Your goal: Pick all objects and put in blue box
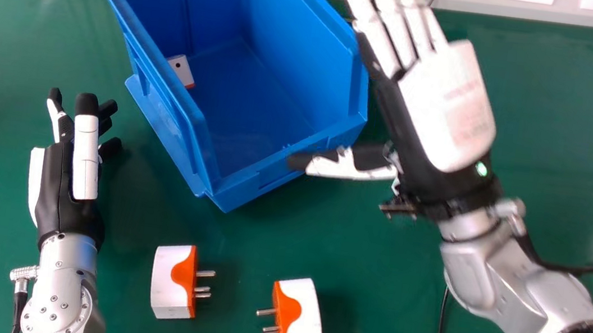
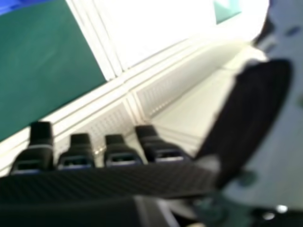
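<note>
My right hand point(image 1: 445, 105) is over the right wall of the blue box point(image 1: 272, 180), fingers straight and thumb stretched out toward the box's near corner, holding nothing. In the right hand view the same hand point(image 2: 123, 153) shows its extended fingers. Inside the box, a white and orange adapter point(image 1: 181, 70) lies against the left wall. Two more adapters rest on the table in front of the box: one point(image 1: 172, 281) with its prongs to the right, another point(image 1: 300, 317) with its prongs to the left. Left of the box, my left hand point(image 1: 60, 177) stays with relaxed fingers, empty.
The green table point(image 1: 560, 136) carries everything. White fixtures point(image 1: 525, 8) line its far edge. A black cable point(image 1: 441, 331) runs beneath my right forearm. In the right hand view, a pale ledge point(image 2: 113, 75) borders the green surface point(image 2: 42, 61).
</note>
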Controlling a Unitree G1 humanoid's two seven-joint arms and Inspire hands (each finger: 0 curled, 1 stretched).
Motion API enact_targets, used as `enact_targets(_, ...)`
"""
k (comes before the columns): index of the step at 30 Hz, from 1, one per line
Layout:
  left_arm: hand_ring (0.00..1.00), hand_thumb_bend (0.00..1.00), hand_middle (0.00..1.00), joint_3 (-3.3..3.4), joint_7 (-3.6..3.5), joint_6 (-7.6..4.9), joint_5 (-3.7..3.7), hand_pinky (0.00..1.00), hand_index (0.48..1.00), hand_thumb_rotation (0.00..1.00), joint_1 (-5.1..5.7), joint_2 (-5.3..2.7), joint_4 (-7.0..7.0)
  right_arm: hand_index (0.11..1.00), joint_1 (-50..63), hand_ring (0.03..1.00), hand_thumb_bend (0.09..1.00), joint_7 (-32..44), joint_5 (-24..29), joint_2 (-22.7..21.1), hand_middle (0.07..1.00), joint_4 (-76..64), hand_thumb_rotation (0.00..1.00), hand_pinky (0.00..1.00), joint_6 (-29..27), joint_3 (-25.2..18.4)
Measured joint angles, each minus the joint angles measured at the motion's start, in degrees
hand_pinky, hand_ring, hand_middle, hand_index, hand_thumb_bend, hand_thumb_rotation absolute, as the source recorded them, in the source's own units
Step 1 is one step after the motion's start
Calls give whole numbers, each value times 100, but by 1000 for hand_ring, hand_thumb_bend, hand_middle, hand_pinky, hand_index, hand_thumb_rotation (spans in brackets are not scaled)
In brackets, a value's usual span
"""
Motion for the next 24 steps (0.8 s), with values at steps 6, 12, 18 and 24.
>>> enact_targets(6, 904, 941, 862, -24, 1, 41, 2, 849, 953, 991, 103, 3, -146, 974, 390, 941, 1000, -252, 270, -139, 960, 205, 667, 827, -1391, -154)
enact_targets(12, 904, 929, 864, -19, -19, 108, 0, 848, 955, 989, 192, 18, -245, 955, 901, 889, 1000, -333, -212, -500, 911, 443, 808, 771, -2271, 30)
enact_targets(18, 904, 927, 865, 9, -32, 161, -3, 850, 955, 989, 310, 52, -468, 939, 1026, 868, 1000, -398, -910, -744, 890, 746, 864, 750, -2498, 459)
enact_targets(24, 902, 923, 865, 55, -123, 177, -2, 849, 954, 987, 332, 128, -523, 886, 1019, 805, 1000, 39, -1033, -711, 843, 724, 899, 698, -2759, 835)
